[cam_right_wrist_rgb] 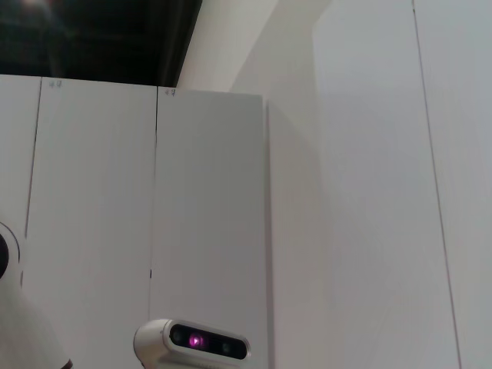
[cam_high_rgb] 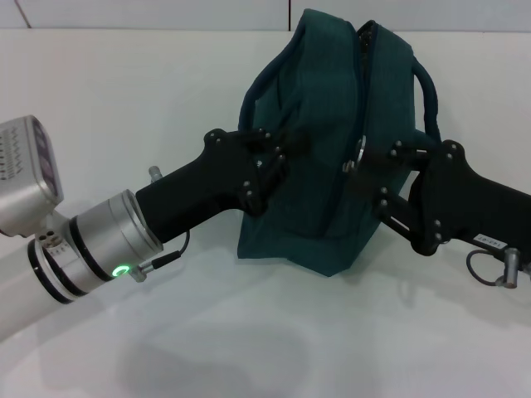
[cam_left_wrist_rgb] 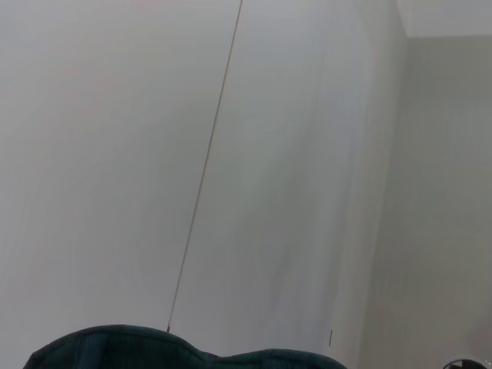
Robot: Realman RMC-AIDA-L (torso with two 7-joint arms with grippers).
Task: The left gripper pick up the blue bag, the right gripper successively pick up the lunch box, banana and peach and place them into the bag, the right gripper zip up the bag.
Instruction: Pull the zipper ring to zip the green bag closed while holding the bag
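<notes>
The blue bag [cam_high_rgb: 332, 124] hangs above the white table, its shadow on the surface below it. My left gripper [cam_high_rgb: 286, 148], black on a silver wrist with a green light, is shut on the bag's left side near a cord handle. My right gripper [cam_high_rgb: 365, 170], all black, comes in from the right and reaches for the ring pull [cam_high_rgb: 362, 154] of the zipper, which runs up the bag's middle. A strip of the bag's fabric [cam_left_wrist_rgb: 184, 357] shows in the left wrist view. The lunch box, banana and peach are out of view.
The white table [cam_high_rgb: 274, 340] spreads beneath the bag and meets a white wall [cam_high_rgb: 166, 12] behind. The right wrist view faces white wall panels [cam_right_wrist_rgb: 207, 215] and a small white camera unit [cam_right_wrist_rgb: 192, 340].
</notes>
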